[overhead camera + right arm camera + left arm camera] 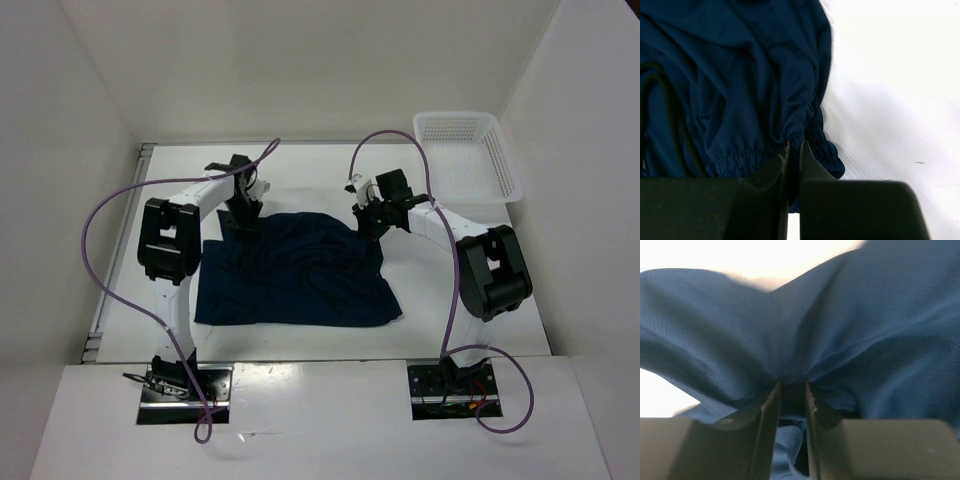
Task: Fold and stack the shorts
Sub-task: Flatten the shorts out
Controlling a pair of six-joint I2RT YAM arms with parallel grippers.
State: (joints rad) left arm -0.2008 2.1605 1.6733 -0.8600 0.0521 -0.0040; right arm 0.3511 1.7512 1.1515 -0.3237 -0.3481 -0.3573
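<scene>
Shorts [295, 275], top view: dark navy, lying mostly flat on the white table [300, 170] between my two arms, with the far edge rumpled and raised where I hold it. My left pincer [240, 215] is on the far-left corner and my right pincer [368, 218] on the far-right corner. Holding the far-right corner looks like setup for drawing that edge over toward the near hem, the first fold. The white mesh basket [470, 160] sits far right, apart from the cloth.

Left wrist view: my left pincer [792, 387] is opening on a bunch of the shorts [865, 330], with creases fanning out from it. Fine mesh weave, soft, plain.

Right wrist view: my right pincer [794, 145] is clenched tight on the end of the gathered elastic waistband [740, 155], bare table just beside it. The fabric above hangs in loose folds.
</scene>
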